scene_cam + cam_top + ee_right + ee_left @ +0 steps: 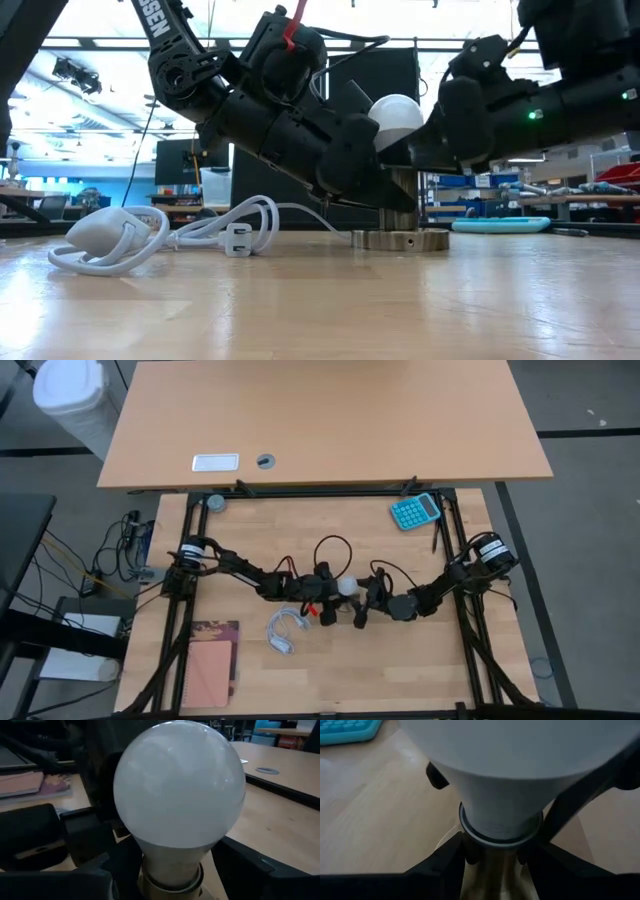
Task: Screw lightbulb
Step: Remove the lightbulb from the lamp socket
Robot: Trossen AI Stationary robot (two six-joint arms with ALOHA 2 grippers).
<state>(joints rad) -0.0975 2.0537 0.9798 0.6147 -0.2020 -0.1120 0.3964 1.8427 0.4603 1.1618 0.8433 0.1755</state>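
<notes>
- High view: the lightbulb (346, 586) stands near the middle of the wooden table (330, 670), between the two arms. The left gripper (328, 590) meets it from one side and the right gripper (368, 600) from the other. A white cord (284, 628) lies coiled just beside the left arm, and a teal calculator (415, 510) lies well apart toward the far right corner.
- Low view: the lightbulb (396, 119) stands upright over a round metal socket (400, 238) resting on the table. Both grippers crowd in close, the left gripper (372, 170) at the socket below the globe and the right gripper (445, 140) beside it; the globe sits between them.
- Left wrist view: the lightbulb's (505, 775) tapered base fills the picture, and the left fingers (445, 865) sit on either side of the metal socket, closed on it below the bulb.
- Right wrist view: the globe (180, 785) is close in front, upright. The right fingers (250, 870) flank the base low down; whether they press on it, I cannot tell.
</notes>
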